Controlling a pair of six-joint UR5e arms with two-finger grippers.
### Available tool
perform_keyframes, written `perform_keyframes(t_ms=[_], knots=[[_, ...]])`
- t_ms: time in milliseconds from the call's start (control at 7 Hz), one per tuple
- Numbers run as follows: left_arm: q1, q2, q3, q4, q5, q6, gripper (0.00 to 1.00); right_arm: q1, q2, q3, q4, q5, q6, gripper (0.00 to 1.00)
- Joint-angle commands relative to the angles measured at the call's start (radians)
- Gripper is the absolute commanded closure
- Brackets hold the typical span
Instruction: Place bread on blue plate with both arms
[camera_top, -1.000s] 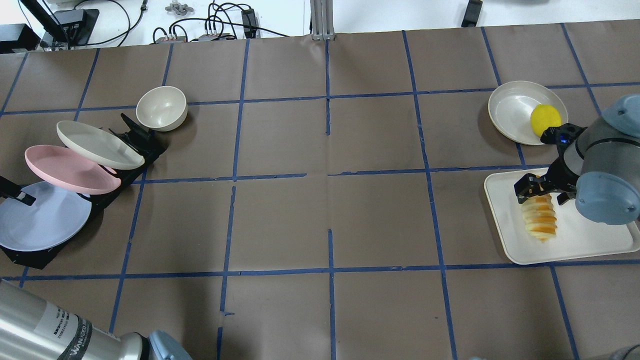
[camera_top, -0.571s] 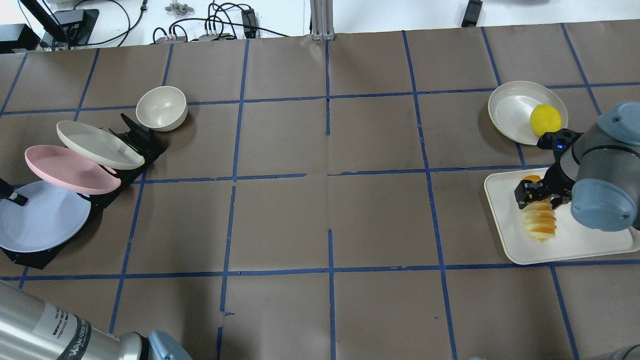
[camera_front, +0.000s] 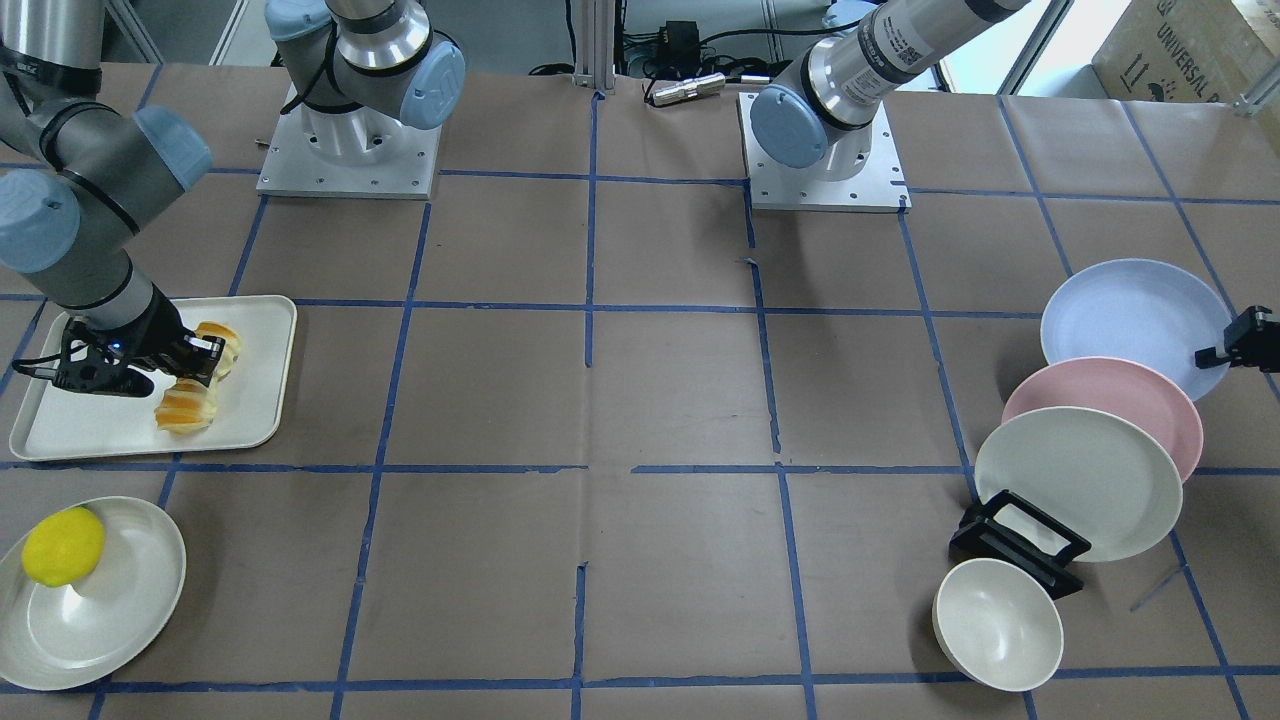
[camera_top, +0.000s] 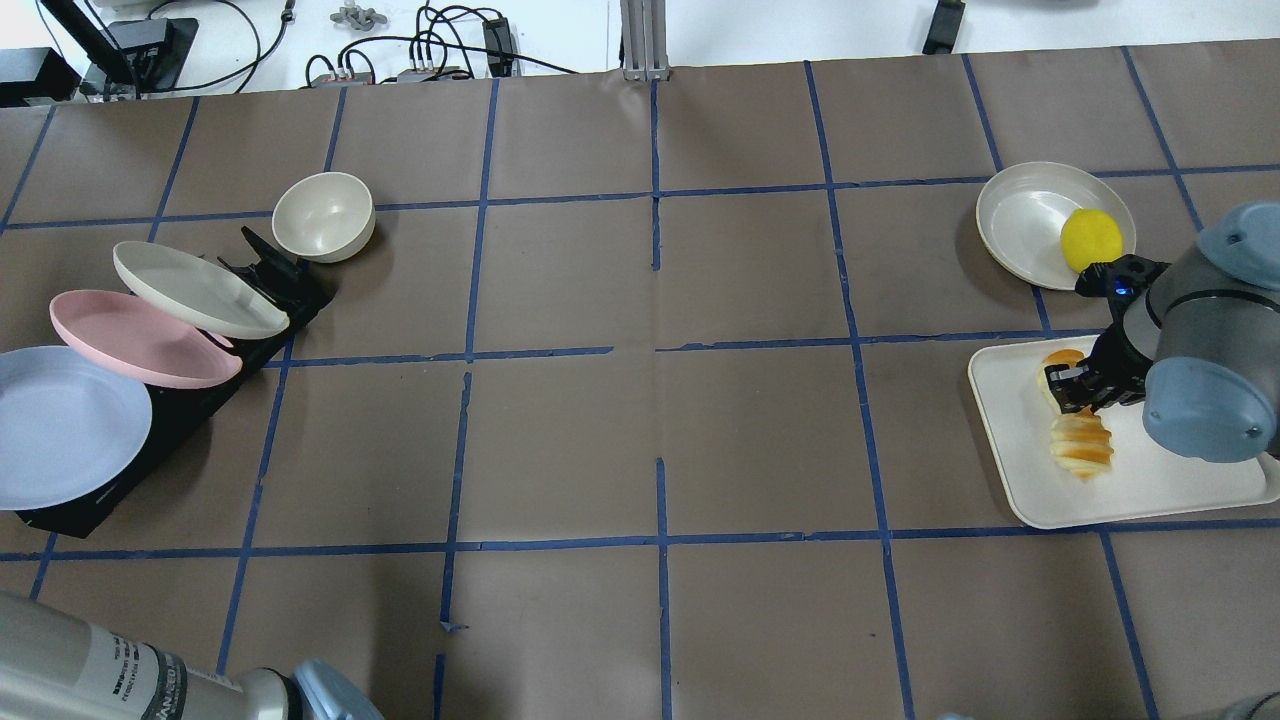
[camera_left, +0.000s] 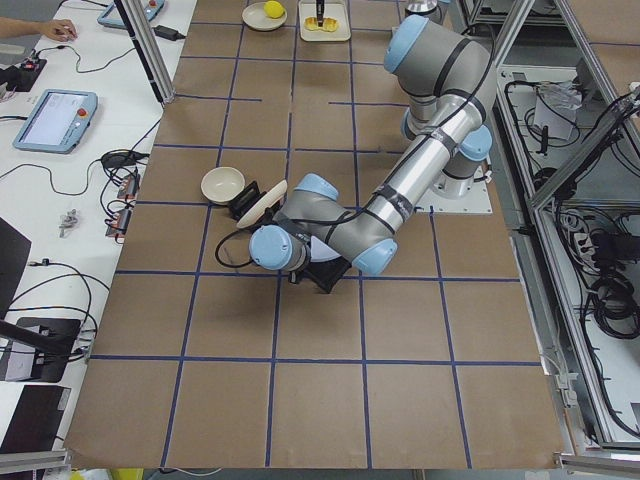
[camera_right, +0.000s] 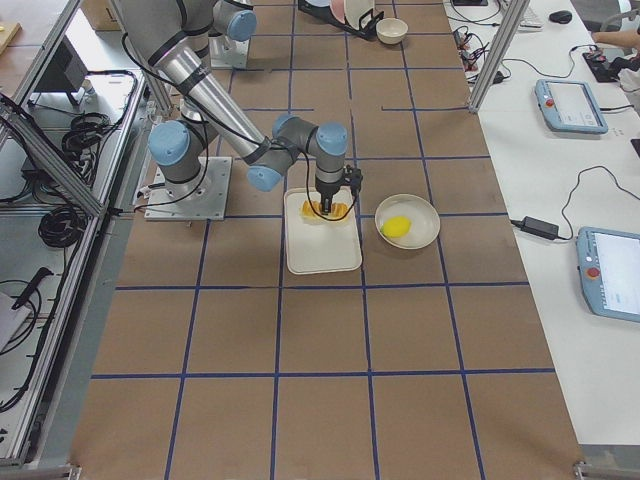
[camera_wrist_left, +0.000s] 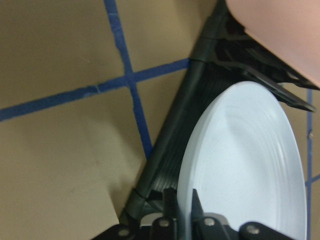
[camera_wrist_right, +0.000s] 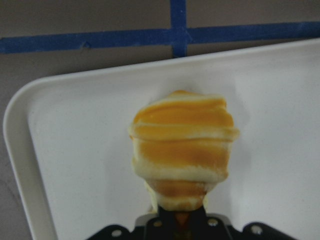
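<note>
The striped bread (camera_top: 1080, 445) lies on the white tray (camera_top: 1180, 480) at the right. My right gripper (camera_top: 1078, 392) is closing across its middle; the wrist view shows the loaf (camera_wrist_right: 182, 145) standing out from between the fingers, over the tray. It also shows in the front view (camera_front: 185, 408) with the gripper (camera_front: 192, 358) on it. The blue plate (camera_top: 60, 425) leans at the near end of the black rack (camera_top: 190, 400). My left gripper (camera_wrist_left: 182, 206) is shut on its rim (camera_wrist_left: 240, 165); the front view shows it at the plate's edge (camera_front: 1212, 354). It is out of the overhead view.
A pink plate (camera_top: 130, 340) and a cream plate (camera_top: 190, 290) lean in the same rack. A cream bowl (camera_top: 323, 215) stands behind it. A yellow ball (camera_top: 1091, 238) sits on a cream plate (camera_top: 1020, 220) beyond the tray. Brown paper with blue tape lines covers the table.
My right gripper has nearly closed on the bread's middle. The blue plate has shifted left and up in the rack, and my left gripper has left the overhead view.
</note>
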Motion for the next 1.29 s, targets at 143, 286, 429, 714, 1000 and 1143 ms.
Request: perform_keyframes(t_ms=[143, 286, 429, 714, 1000, 1143], knots=[[0.035, 0.234, 0.002, -0.242, 0.016, -0.006, 0.99, 0.003, -0.121, -0.004, 0.077, -0.007, -0.001, 0.78], [0.028, 0.301, -0.017, -0.296, 0.015, -0.051, 0.99, 0.004, -0.184, -0.01, 0.12, -0.014, -0.003, 0.78], [0.013, 0.348, -0.035, -0.316, 0.004, -0.114, 0.99, 0.007, -0.27, -0.022, 0.181, -0.021, -0.006, 0.79], [-0.174, 0.376, -0.128, -0.254, -0.043, -0.363, 0.99, 0.015, -0.396, -0.027, 0.212, -0.019, -0.027, 0.86], [-0.453, 0.366, -0.211, -0.043, -0.06, -0.618, 0.99, 0.07, -0.444, -0.118, 0.339, 0.008, -0.008, 0.86], [-0.529, 0.36, -0.26, -0.015, -0.154, -0.756, 0.99, 0.125, -0.435, -0.225, 0.447, 0.013, 0.088, 0.86]])
